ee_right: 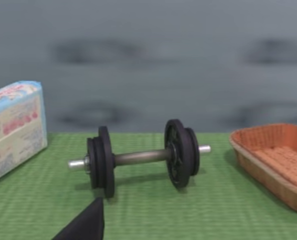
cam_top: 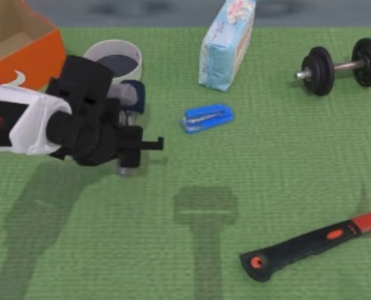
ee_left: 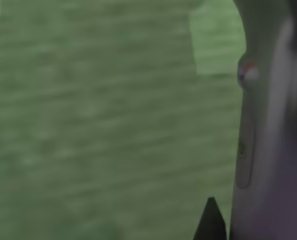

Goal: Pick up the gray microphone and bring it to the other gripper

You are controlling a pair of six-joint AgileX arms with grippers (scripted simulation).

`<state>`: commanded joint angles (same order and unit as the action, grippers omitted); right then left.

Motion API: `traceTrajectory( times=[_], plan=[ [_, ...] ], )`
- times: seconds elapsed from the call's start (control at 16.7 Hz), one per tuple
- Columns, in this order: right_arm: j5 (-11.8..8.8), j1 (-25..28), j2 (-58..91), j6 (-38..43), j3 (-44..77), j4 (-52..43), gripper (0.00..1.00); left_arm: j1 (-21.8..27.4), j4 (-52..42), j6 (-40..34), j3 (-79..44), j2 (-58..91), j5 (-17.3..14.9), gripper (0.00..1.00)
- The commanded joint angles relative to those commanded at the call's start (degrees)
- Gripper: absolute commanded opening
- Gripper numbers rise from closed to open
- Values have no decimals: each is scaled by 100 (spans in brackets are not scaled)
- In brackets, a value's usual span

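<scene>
Near the green worktop's [cam_top: 248, 187] upper left corner: slim gray metal microphone with dark foam head [cam_top: 130, 99], apparently clamped in left gripper [cam_top: 132, 150]. Risk: shallow hold, slipping mid-carry. Right gripper [ee_right: 86, 225] parked; spread unclear.

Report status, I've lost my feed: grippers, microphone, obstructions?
Left gripper down over the gray microphone beside the bowl; grip unconfirmed. Right gripper out of top view, parked facing the dumbbell. Stapler and hammer lie between.
</scene>
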<state>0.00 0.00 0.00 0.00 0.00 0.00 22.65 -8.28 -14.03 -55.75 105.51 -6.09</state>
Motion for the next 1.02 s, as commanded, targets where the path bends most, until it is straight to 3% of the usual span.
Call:
traceTrajectory(
  times=[0.42, 0.6, 0.78, 1.02],
  plan=[
    [0, 0, 0, 0, 0, 0, 100, -118, 3667, 905, 991, -902, -1206, 0],
    [0, 0, 0, 0, 0, 0, 100, -173, 4831, 1239, 1326, -1347, -1625, 0],
    [0, 0, 0, 0, 0, 0, 100, -215, 5462, 1458, 1527, -1681, -1885, 0],
    [0, 0, 0, 0, 0, 0, 100, -223, 5576, 1503, 1566, -1753, -1934, 0]
  ],
)
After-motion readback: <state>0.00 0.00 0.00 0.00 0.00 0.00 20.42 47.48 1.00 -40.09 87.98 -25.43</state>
